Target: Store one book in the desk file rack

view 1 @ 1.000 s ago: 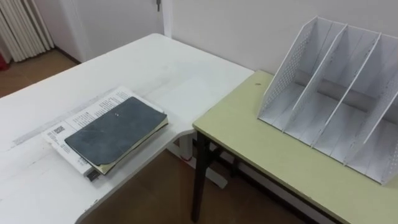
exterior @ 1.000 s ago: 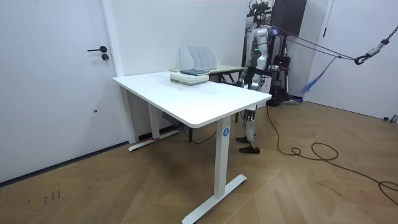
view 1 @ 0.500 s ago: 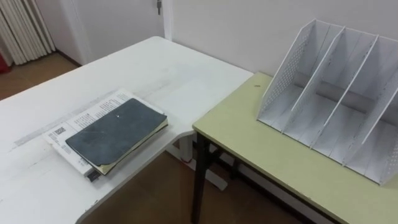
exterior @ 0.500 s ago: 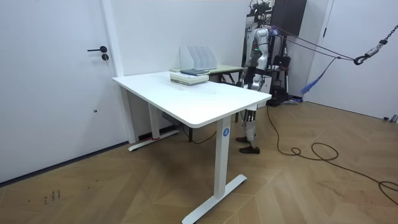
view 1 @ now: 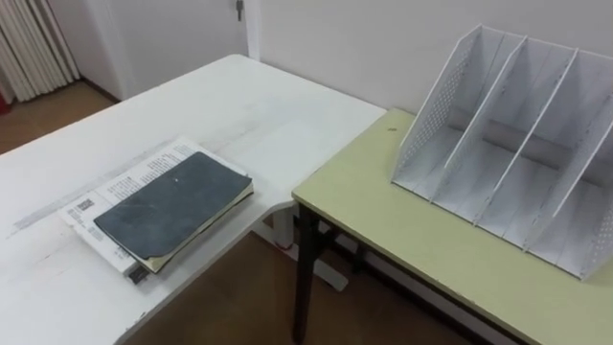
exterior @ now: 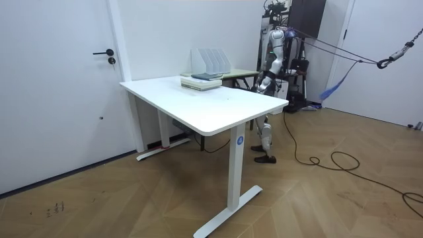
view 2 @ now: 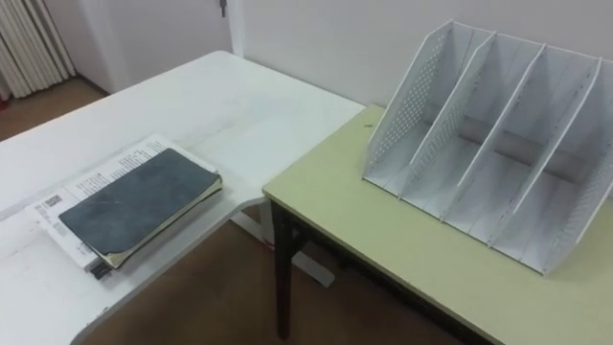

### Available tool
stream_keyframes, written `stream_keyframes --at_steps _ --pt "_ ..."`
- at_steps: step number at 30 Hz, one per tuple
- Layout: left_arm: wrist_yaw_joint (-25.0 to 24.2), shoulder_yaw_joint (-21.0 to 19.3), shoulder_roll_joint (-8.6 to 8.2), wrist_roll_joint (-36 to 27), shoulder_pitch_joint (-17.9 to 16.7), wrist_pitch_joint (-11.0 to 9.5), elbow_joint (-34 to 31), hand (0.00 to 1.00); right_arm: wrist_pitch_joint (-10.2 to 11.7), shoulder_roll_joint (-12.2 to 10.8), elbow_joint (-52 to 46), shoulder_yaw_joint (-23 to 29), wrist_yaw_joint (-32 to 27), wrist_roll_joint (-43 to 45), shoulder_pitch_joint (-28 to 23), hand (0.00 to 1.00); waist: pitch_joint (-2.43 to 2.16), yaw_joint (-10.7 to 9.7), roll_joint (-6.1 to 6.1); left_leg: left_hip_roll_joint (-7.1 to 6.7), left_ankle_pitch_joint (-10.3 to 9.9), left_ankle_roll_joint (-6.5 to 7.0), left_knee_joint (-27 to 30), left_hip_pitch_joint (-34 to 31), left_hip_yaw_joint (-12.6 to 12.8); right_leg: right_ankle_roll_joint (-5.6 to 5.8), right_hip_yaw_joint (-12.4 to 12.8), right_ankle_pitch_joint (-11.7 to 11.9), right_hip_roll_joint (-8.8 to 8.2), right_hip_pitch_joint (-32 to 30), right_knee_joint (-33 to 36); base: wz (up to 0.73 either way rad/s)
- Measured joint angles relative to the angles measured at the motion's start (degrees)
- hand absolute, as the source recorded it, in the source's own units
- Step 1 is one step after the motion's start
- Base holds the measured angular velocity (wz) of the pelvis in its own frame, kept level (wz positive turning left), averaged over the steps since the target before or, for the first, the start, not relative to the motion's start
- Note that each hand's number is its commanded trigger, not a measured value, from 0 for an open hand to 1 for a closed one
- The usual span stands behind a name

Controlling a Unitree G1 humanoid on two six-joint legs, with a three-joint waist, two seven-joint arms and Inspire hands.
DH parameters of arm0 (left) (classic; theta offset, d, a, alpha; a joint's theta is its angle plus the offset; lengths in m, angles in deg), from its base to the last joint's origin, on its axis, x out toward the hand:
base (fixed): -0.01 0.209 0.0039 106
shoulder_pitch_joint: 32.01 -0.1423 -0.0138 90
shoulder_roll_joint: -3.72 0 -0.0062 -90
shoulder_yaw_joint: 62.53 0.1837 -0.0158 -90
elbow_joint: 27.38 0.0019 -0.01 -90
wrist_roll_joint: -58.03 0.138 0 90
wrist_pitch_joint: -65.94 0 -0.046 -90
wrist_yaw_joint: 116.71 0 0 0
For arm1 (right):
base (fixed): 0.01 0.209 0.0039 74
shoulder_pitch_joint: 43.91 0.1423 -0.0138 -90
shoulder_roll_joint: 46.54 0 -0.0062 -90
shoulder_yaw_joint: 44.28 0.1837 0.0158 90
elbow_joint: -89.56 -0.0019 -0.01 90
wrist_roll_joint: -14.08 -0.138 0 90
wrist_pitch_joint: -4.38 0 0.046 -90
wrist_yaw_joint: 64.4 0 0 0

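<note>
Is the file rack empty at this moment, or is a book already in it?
Empty: every slot of the file rack shows bare. The dark book lies flat atop another on the white desk.

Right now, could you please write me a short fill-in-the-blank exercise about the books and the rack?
The dark book lies on a printed book on the ____ desk.
The file rack stands on the ____ table.
Every compartment of the file rack is ____.
Missing words: white, green, empty.
</note>
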Motion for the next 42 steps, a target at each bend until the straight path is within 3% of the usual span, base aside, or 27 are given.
stream_keyframes --at_steps 4,13,21,24,28,33,40,42 --pt "-0.23 1.67 -0.78 6.52 0.56 -1.61 -0.59 0.00 1.29 0.00 -0.44 0.05 -0.05 2.13 0.02 0.00 -0.45 -0.93 0.37 -0.06 0.05 0.07 -0.22 -0.03 0.06 0.00 -0.04 0.00 -0.06 -0.27 -0.05 0.00" --pt "-0.62 9.31 -0.69 21.11 0.50 -2.34 -11.80 0.00 2.40 0.00 -0.85 0.15 -0.80 3.70 0.23 0.00 0.03 -2.70 -0.23 -0.29 0.15 0.19 -0.39 0.24 1.00 0.23 1.11 -0.13 -0.25 -0.27 0.00 -0.04" --pt "-0.46 18.59 2.26 34.06 0.98 -2.75 -21.60 0.00 2.15 0.14 -1.13 -0.10 -1.13 4.96 1.07 0.00 0.10 -4.62 -0.01 -0.46 0.21 0.30 -0.35 0.07 1.15 0.39 1.85 -0.23 -0.30 -0.44 -0.02 0.00" --pt "-0.46 20.02 3.18 39.19 1.22 -2.03 -26.47 0.00 1.79 0.55 -0.20 -0.10 -1.20 4.85 1.69 0.00 0.03 -5.05 0.16 -0.48 0.23 0.31 -0.37 0.27 1.27 0.40 2.07 -0.22 -0.33 -0.29 -0.01 -0.03" --pt "0.30 21.21 4.33 42.46 2.26 -1.70 -34.30 0.00 1.70 1.33 0.98 -0.10 -1.33 4.92 2.43 0.00 0.14 -5.49 0.29 -0.39 0.26 0.35 -0.40 0.32 1.34 0.45 1.97 -0.18 -0.37 -0.18 0.02 0.02" --pt "5.37 21.26 5.31 45.40 3.08 -2.40 -41.75 0.00 1.70 1.51 0.68 -0.11 -1.59 4.93 2.44 0.00 0.34 -5.82 0.53 -0.43 0.27 0.35 -0.44 0.14 1.32 0.42 1.84 -0.19 -0.30 -0.38 -0.03 0.00" --pt "11.12 20.20 6.93 45.42 3.33 -3.95 -44.65 0.00 1.73 1.72 0.77 -0.08 -1.83 4.93 2.31 0.00 0.03 -5.65 1.02 -0.16 0.27 0.35 -0.41 0.50 0.90 0.43 1.87 -0.17 -0.35 -0.29 -0.07 0.00" --pt "12.53 19.47 7.24 45.41 3.33 -3.94 -44.44 0.00 1.71 1.75 0.74 -0.09 -1.94 4.96 2.03 0.00 0.21 -5.47 0.89 -0.15 0.27 0.35 -0.44 0.97 0.71 0.42 1.91 -0.15 -0.32 0.34 -0.03 0.00"
